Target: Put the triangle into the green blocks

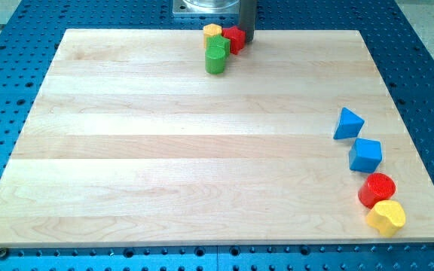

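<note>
A straight dark grey rod with a blunt, squared tip (246, 40), and behind it a round, silvery metal base on a grey plate.

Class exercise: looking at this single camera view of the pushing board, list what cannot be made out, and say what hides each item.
- My tip: its very end merges with the red block beside it; contact unclear.
- The rod's upper part: cut off by the view's top.
- Second green block: partly hidden behind the green cylinder; lower part unclear.
- Yellow block at the top: small, partly hidden.
</note>
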Controlling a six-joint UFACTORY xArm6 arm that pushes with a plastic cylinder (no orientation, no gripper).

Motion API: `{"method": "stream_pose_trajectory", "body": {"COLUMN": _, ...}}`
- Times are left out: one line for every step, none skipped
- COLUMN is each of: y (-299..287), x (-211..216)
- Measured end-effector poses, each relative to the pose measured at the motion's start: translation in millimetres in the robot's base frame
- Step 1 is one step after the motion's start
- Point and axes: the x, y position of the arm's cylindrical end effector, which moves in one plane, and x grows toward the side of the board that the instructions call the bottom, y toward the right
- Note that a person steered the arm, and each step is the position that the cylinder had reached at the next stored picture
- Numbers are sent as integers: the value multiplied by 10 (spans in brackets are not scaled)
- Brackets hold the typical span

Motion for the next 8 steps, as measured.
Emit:
{"method": "stream_pose_trajectory", "body": {"y": 555, "x": 83}}
{"method": "stream_pose_trajectory", "body": {"y": 1817, "x": 872}}
{"method": "stream_pose_trajectory", "body": {"y": 2780, "x": 1542}}
{"method": "stream_pose_trajectory", "body": {"y": 2471, "x": 2151}}
{"method": "stream_pose_trajectory", "body": {"y": 2021, "x": 2338}}
{"method": "stream_pose_trajectory", "body": {"y": 1496, "x": 2464}}
{"method": "stream_pose_trajectory", "body": {"y": 603, "x": 2462}}
{"method": "stream_pose_trajectory", "body": {"y": 76, "x": 2592}}
